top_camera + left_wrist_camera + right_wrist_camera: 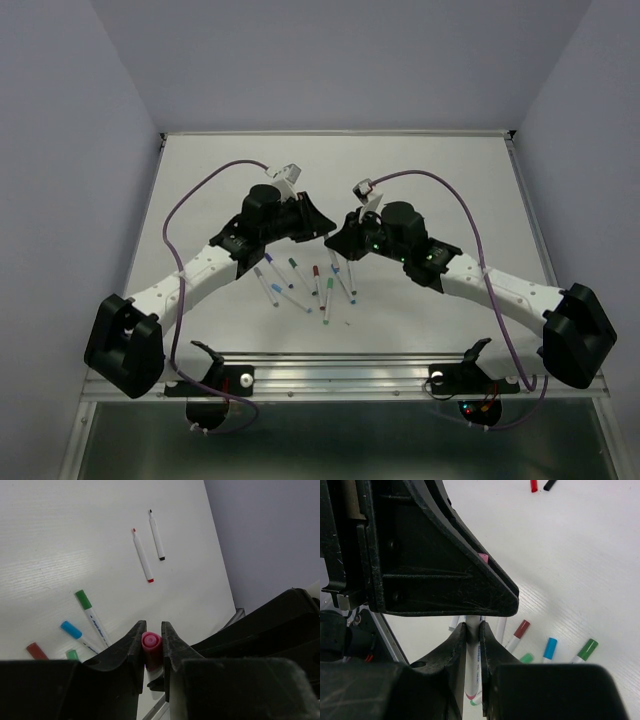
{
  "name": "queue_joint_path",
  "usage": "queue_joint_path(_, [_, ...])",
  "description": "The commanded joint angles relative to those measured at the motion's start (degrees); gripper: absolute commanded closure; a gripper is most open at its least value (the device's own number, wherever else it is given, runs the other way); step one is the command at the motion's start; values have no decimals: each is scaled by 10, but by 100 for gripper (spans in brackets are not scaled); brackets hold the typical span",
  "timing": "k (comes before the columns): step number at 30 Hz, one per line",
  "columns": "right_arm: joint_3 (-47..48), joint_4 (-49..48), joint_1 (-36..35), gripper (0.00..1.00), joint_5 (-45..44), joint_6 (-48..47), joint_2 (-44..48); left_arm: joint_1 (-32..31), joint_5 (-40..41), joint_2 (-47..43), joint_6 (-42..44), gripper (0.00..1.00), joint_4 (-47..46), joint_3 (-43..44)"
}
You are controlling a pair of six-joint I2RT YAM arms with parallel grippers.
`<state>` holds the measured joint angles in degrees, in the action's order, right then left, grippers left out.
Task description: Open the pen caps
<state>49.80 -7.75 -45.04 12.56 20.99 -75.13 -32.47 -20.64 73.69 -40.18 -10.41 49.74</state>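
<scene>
Clamping a short magenta plastic cap [151, 644], left gripper [152, 629] is opposing right gripper [473, 630] clamping a thin white pen barrel [472, 672], presumably one pen, for separation.

Overhead, my left claw [151, 629] and right claw [473, 629] crowd together, and the white barrel [472, 655] between them is only partly lost under their black bodies. Left wrist: the pink cap [151, 642] shows its end and side; part of the white barrel shows below. Right wrist: the white barrel runs up behind my left claw. Red cap [534, 485], far edge, cropped.
</scene>
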Motion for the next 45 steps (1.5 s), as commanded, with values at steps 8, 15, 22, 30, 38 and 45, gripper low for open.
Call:
queue_joint_path(8, [-71, -31, -15, 99, 163, 59, 6, 14, 166, -8, -33, 100, -53, 46])
queue_joint_path(15, [-128, -55, -26, 99, 187, 87, 20, 23, 254, 26, -54, 100, -39, 99])
queue_joint_path(22, [-151, -75, -31, 99, 216, 113, 34, 33, 262, 66, -67, 100, -43, 131])
queue_joint_path(30, [-169, -39, -37, 99, 204, 120, 66, 43, 291, 79, -78, 100, -20, 141])
queue_joint_path(38, [-163, -31, -37, 99, 160, 115, 68, 43, 236, 79, -79, 100, -47, 128])
queue_joint_path(45, [-82, 43, -37, 75, 5, 53, 79, 43, 159, 69, -62, 100, -51, 107])
